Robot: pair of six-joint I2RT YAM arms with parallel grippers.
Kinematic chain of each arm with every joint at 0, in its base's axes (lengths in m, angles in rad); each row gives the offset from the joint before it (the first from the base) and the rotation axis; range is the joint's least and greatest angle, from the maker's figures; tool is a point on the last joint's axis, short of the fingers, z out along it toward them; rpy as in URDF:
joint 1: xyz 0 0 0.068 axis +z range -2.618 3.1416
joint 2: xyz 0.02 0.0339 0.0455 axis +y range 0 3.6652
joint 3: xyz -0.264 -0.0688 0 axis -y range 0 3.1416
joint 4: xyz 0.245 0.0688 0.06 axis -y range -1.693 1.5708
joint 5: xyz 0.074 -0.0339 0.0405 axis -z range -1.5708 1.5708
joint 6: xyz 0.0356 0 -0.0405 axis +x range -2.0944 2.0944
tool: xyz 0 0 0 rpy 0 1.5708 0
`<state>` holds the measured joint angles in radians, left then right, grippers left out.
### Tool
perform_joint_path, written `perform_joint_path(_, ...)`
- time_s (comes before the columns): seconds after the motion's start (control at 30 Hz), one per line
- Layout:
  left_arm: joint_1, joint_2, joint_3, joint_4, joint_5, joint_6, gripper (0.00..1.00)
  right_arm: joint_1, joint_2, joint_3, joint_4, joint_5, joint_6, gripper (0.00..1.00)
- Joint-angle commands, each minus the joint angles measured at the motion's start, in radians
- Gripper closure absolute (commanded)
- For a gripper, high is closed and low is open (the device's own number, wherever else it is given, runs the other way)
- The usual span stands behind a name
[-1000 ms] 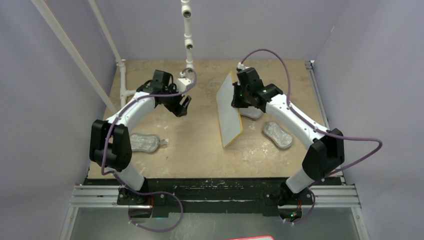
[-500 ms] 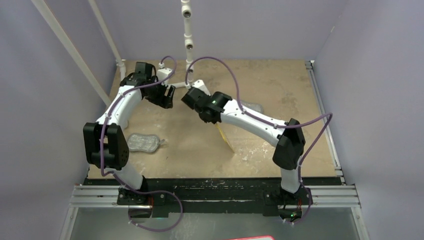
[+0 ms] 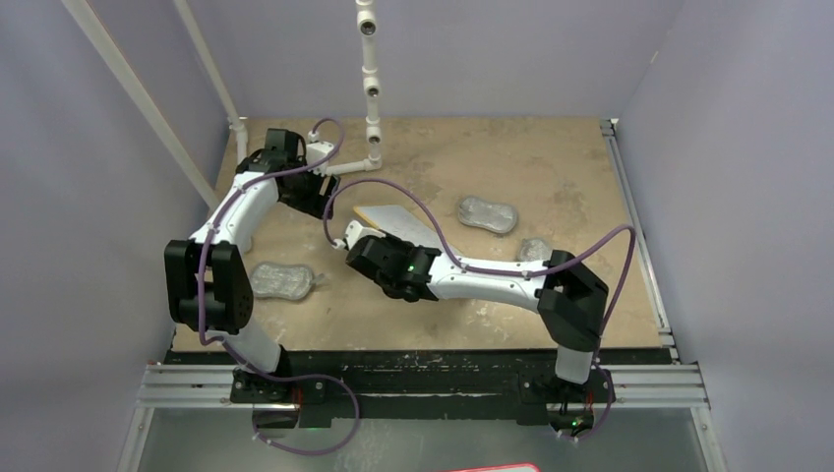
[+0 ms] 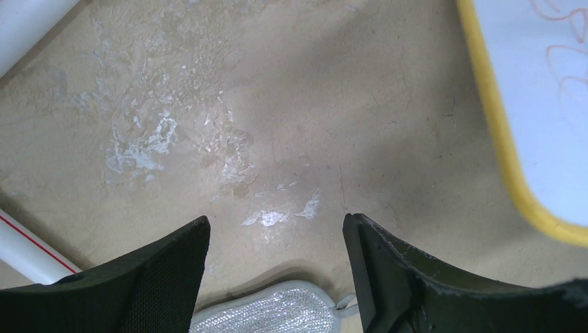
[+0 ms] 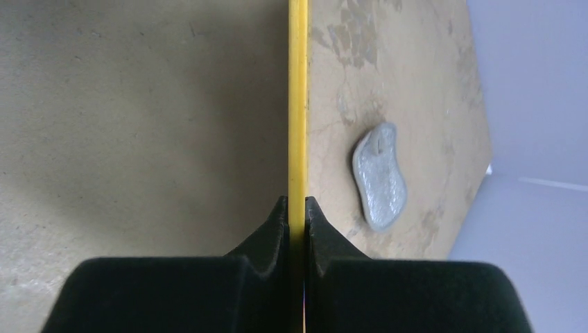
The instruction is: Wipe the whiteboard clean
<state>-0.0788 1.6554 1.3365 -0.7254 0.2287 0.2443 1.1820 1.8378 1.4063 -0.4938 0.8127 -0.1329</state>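
whiteboard point(image 3: 401, 218): left of table centre, gripped at its near-left end; white face and thin yellow rim showed in the top view
whiteboard, left wrist view point(image 4: 548, 104): only one rounded corner in frame, upper right; faint red scribbles on it, the rest cut off
whiteboard, right wrist view point(image 5: 298, 104): seen edge-on as a yellow line running up from the fingers; face not visible
hidden: the near part of the board lay under the right wrist in the top view
board pose: held tilted off the table, not flat on it
right gripper point(image 3: 356, 239): reached across to the left of centre; fingers point(image 5: 274, 229) pressed together on the board's yellow edge, one on each side
left gripper point(image 4: 276, 222): fingers spread wide with nothing between them, over bare table just beside the board's corner, not touching it
left gripper, top view point(image 3: 317, 200): near the far-left part of the table, fingers hard to make out there
far pad point(image 3: 489, 213): grey oval cloth, right of the board, apart from it
right pad point(image 3: 534, 250): mostly covered by the right forearm
left pad point(image 3: 280, 280): near the left arm; its end and loop showed at the bottom edge of the left wrist view point(image 4: 277, 312)
grey pad point(image 5: 380, 177): right of the board edge; which pad unclear
table point(image 3: 570, 157): tan, scuffed with white marks
pipe point(image 3: 370, 79): white, standing at the far edge
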Motion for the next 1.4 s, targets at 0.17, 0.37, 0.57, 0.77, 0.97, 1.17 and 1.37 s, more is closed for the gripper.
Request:
perform_joint_path(0.17, 0.005, -0.034, -0.015, 0.032, -0.014, -0.026, 0.29, 0.08, -0.067, -0.179, 0.549, -0.327, -0.286, 1.0)
perform_joint_path(0.37, 0.005, -0.028, -0.031, 0.046, -0.006, -0.036, 0.28, 0.124, -0.059, -0.299, 0.701, -0.344, -0.325, 1.0)
perform_joint_path(0.57, 0.005, -0.016, -0.047, 0.063, -0.002, -0.04, 0.26, 0.133, -0.065, -0.427, 0.796, -0.383, -0.357, 1.0)
perform_joint_path(0.77, -0.004, -0.015, -0.066, 0.075, 0.012, -0.045, 0.24, 0.133, -0.084, -0.531, 0.843, -0.386, -0.363, 1.0)
perform_joint_path(0.97, -0.018, -0.009, -0.083, 0.084, 0.012, -0.047, 0.21, 0.133, -0.108, -0.604, 0.796, -0.412, -0.344, 0.96)
perform_joint_path(1.17, -0.039, -0.014, -0.086, 0.089, 0.011, -0.054, 0.19, 0.131, -0.115, -0.66, 0.758, -0.381, -0.347, 0.87)
perform_joint_path(1.37, -0.047, -0.029, -0.1, 0.098, 0.016, -0.053, 0.17, 0.122, -0.118, -0.707, 0.756, -0.296, -0.373, 0.71)
